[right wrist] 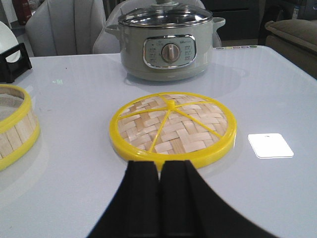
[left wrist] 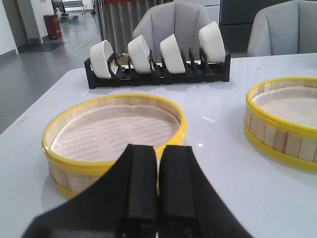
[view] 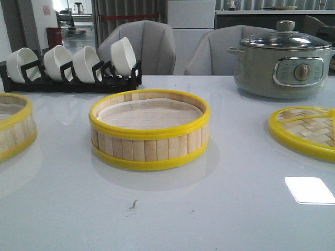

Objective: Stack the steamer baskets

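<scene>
Two steamer baskets are sitting apart on the table (view: 167,219): centre basket (view: 149,130), second basket (view: 14,125) at its 9 o'clock. One woven lid (view: 306,130) is lying at 3 o'clock, one pot (view: 282,63) at 1 o'clock, four bowls (view: 68,61) racked at 11. Left gripper (left wrist: 157,184) and right gripper (right wrist: 159,191) are both hovering with fingers nearly closed, holding nothing.

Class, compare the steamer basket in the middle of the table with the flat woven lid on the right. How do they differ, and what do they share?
The centre steamer basket is a tall ring with a wall of upright pale slats; the woven lid lies low and flat. The basket holds a white liner; the lid shows crisscross weave under yellow spokes that meet at a hub. The basket has two yellow rims, the lid one. Both are round, bamboo and yellow-edged, and rest on the white table.
</scene>
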